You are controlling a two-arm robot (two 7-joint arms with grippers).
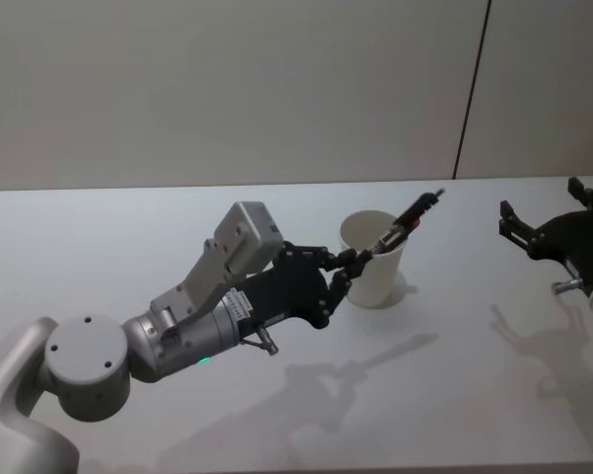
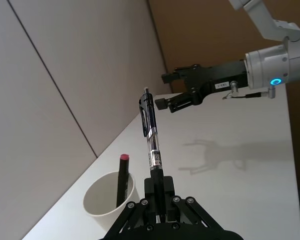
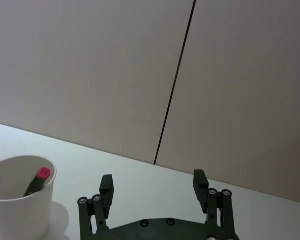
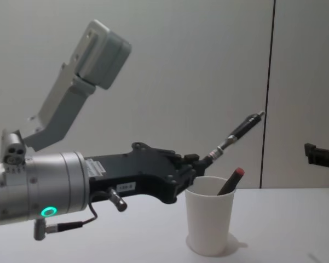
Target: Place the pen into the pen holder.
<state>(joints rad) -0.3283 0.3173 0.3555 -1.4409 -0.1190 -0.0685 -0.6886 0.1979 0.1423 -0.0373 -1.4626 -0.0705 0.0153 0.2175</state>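
The lower end of the pen (image 2: 152, 140) is buried between the closed fingers of the left gripper (image 2: 159, 189), so its tip cannot be made out. The right gripper (image 3: 152, 179) is cut off at the head view's right edge. Its fingers are spread wide with nothing between them, well apart from the pen holder (image 1: 375, 275). The pen is black with a clear barrel section and a clip. It slants upward above the pen holder's rim, none of it inside. The pen holder is a plain white tapered paper cup, upright on the table (image 1: 454, 395). A dark marker (image 4: 231, 182) with a red cap leans inside, its lower part hidden by the wall.
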